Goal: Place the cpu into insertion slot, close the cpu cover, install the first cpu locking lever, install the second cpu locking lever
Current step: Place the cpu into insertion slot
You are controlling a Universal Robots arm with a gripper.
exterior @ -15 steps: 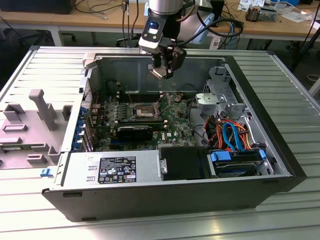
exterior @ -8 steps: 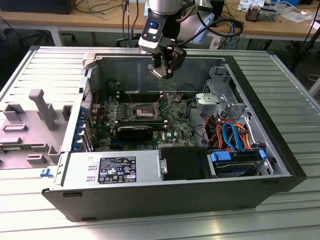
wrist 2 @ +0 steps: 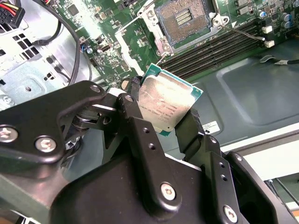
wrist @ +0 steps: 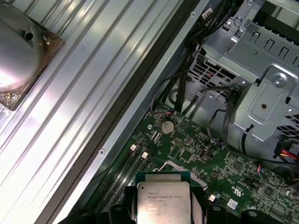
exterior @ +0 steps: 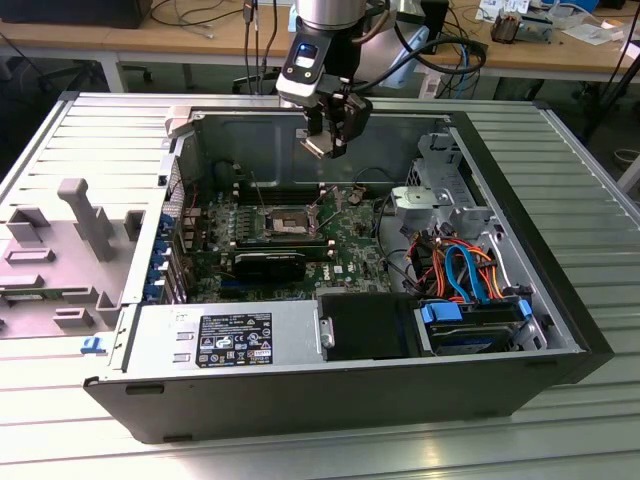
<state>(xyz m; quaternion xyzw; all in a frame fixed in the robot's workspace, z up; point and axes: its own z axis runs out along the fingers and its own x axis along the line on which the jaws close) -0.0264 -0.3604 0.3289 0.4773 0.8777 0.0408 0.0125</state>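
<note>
The big grey counter held an open pc case, lying on its side. Down inside was the green board, w/ wires & metal boxes next to it. The black tool hung over the case, well above the board. Its two fingers were about half closed & pinched the cpu by two opp. edges. So the cpu was up in the air. In the second wrist view it sat tilted, shiny side to the camera. The insertion slot lay open on the board w/ nothing in it, well apart from the cpu. I couldn't tell if it was right under the cpu.

What could go wrong, I think:
- The grip was on thin edges only, so the cpu could slip & drop on the board.
- If it came down tilted or turned the wrong way, it could sit crooked & bend the tiny pins in the slot.
- The thin lever beside the slot could bump the tool.
</note>
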